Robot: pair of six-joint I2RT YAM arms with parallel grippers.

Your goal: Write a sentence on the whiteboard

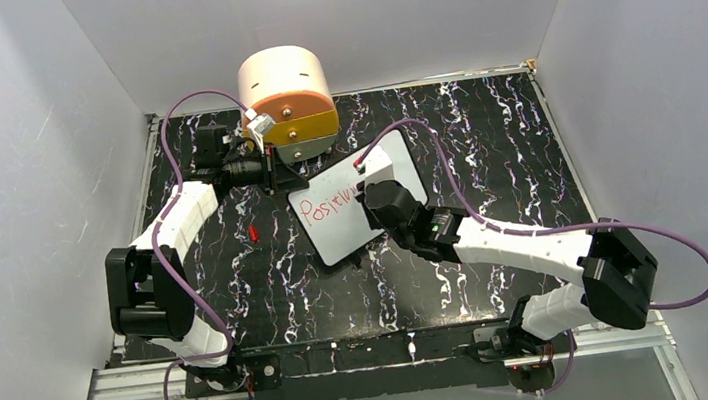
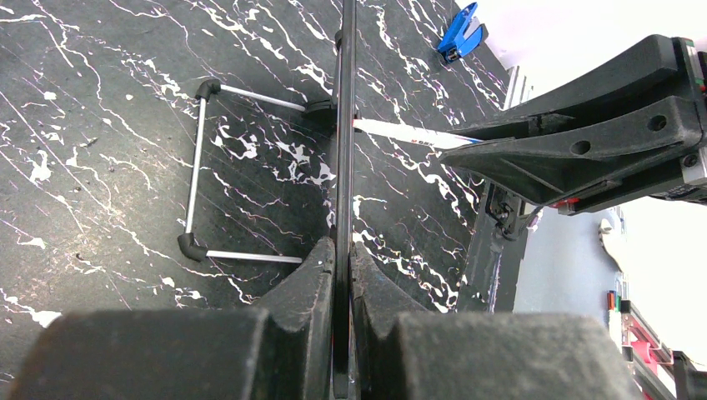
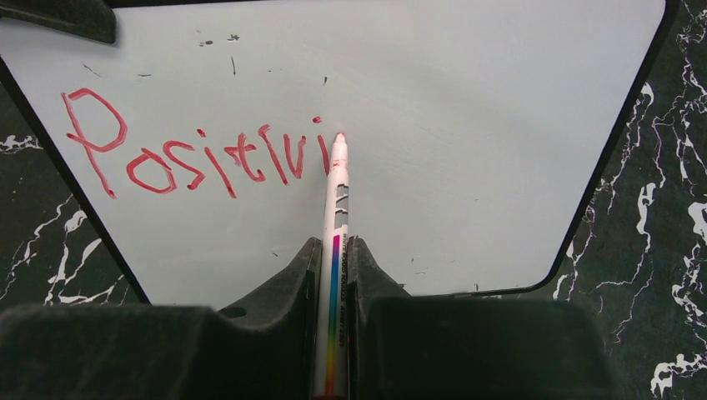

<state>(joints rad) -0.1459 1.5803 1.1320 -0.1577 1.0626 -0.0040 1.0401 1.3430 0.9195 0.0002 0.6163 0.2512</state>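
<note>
Two grips: left fingers (image 2: 323, 268) clamp whiteboard (image 3: 467, 125) edge; right fingers (image 3: 309, 265) clamp marker (image 3: 337, 200), tip at sentence (image 3: 200, 158).

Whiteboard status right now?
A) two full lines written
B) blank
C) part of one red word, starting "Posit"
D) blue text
C: the right wrist view shows the red lettering on the whiteboard stopping partway through one word, with the marker tip at its last stroke.
</note>
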